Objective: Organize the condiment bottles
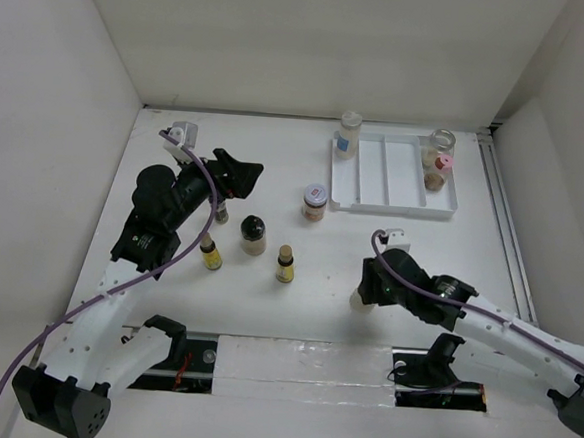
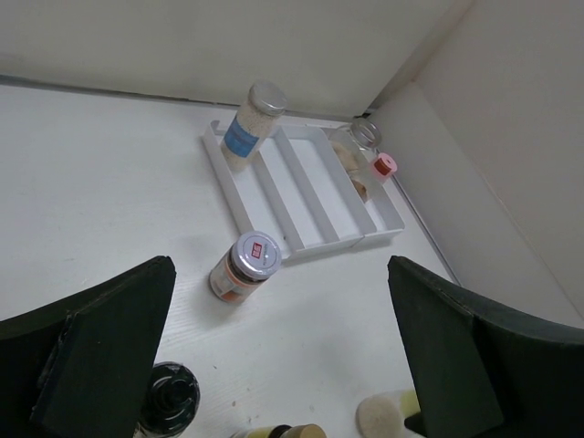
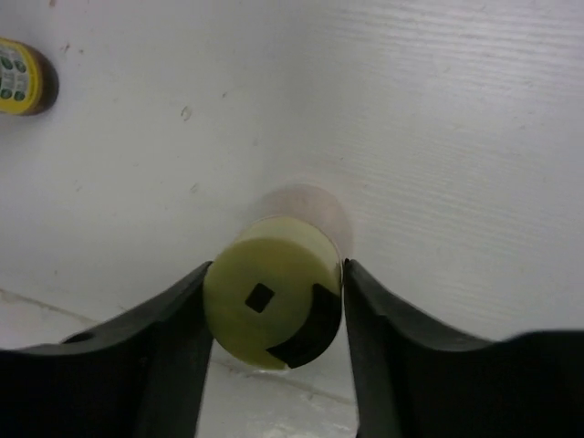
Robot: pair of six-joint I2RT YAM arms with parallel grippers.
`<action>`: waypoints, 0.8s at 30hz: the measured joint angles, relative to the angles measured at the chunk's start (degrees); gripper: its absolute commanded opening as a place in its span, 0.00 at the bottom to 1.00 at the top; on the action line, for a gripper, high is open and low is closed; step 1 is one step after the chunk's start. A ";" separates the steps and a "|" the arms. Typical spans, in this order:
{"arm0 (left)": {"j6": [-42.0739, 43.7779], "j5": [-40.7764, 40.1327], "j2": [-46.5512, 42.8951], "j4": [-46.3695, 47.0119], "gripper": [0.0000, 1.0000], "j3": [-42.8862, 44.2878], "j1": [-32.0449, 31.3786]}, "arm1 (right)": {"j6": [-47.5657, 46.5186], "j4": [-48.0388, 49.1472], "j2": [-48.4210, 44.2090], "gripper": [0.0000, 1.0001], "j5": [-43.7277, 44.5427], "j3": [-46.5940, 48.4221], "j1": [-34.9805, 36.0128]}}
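My right gripper (image 1: 365, 290) is shut on a pale yellow-green bottle (image 3: 274, 292), one jaw on each side. Its cap faces the wrist camera and its pale base (image 1: 358, 302) points away, low over the table. My left gripper (image 1: 237, 173) is wide open and empty above the table's left middle. Below it stand a black-capped bottle (image 1: 254, 234), two yellow-labelled bottles (image 1: 210, 254) (image 1: 286, 265), a small bottle (image 1: 221, 212) and a red-white-capped jar (image 1: 314, 202). In the left wrist view the open gripper (image 2: 279, 274) frames the jar (image 2: 246, 266) and the black cap (image 2: 169, 397).
A white ridged tray (image 1: 375, 175) lies at the back right. A blue-labelled bottle (image 1: 349, 135) stands at its far left corner. A clear glass jar (image 1: 440, 142) and a pink-capped bottle (image 1: 436, 172) stand in its right lane. White walls enclose the table.
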 measured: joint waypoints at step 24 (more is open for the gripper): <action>-1.05 0.26 -4.61 0.96 0.87 -0.02 0.00 | -24.28 27.93 26.95 0.34 1.27 26.38 -44.78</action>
